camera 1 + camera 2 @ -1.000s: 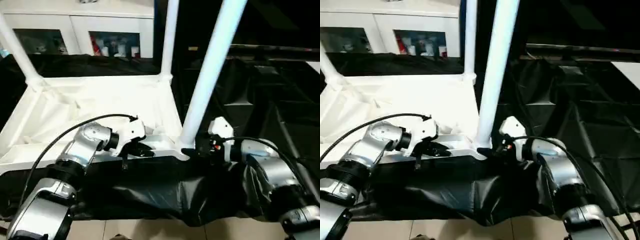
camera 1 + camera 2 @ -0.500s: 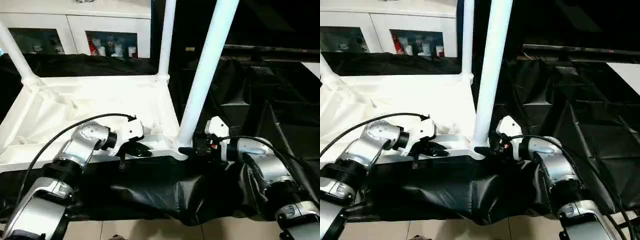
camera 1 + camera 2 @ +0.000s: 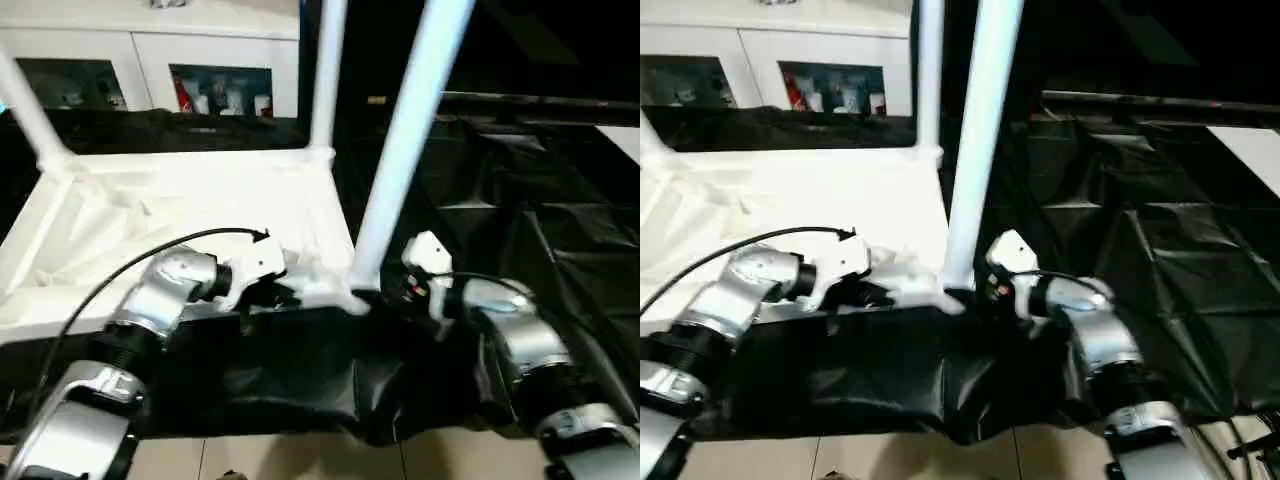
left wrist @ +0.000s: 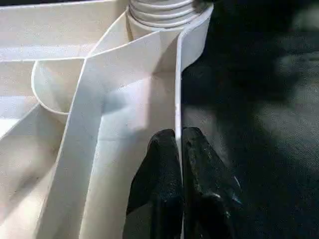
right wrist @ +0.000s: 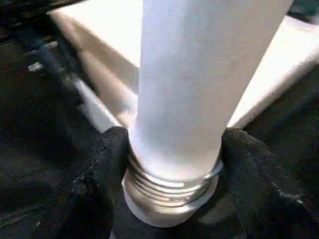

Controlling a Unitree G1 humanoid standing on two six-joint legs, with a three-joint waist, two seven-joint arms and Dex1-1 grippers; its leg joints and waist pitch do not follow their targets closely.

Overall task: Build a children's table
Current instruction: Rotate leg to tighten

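While left hand (image 4: 178, 164) pinches tabletop rim (image 4: 178, 89), right hand (image 5: 172, 164) clasps leg (image 5: 194, 74)

You can't see the tops of the three upright legs (image 3: 405, 150); the frame cuts them off. The tabletop (image 3: 180, 200) runs off the left edge. Items behind the cabinet glass (image 3: 225, 100) are too blurred to identify.

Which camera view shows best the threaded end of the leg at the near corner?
The right wrist view: the leg's threaded end sits close between the right gripper fingers. The left wrist view shows its threads at an edge; the eye views show only part of the leg, threads unreadable.
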